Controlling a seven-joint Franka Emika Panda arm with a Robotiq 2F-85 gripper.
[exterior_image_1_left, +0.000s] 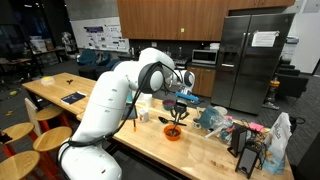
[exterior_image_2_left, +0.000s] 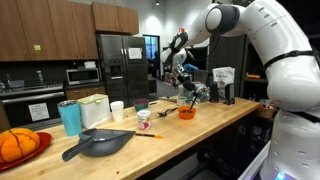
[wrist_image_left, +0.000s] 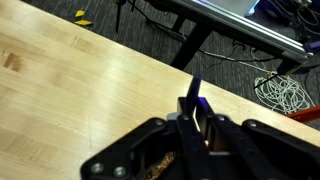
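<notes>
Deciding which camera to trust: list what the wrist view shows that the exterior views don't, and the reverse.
Only the wrist view: a coiled white cable on the floor. Only the exterior views: the orange bowl below the gripper, and the refrigerator. Both: the wooden table and the gripper shut on a thin dark tool.

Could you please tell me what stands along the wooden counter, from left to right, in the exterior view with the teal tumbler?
Orange pumpkin on a red plate → teal tumbler → white container → white cup → small cup → orange bowl → white bag.
</notes>
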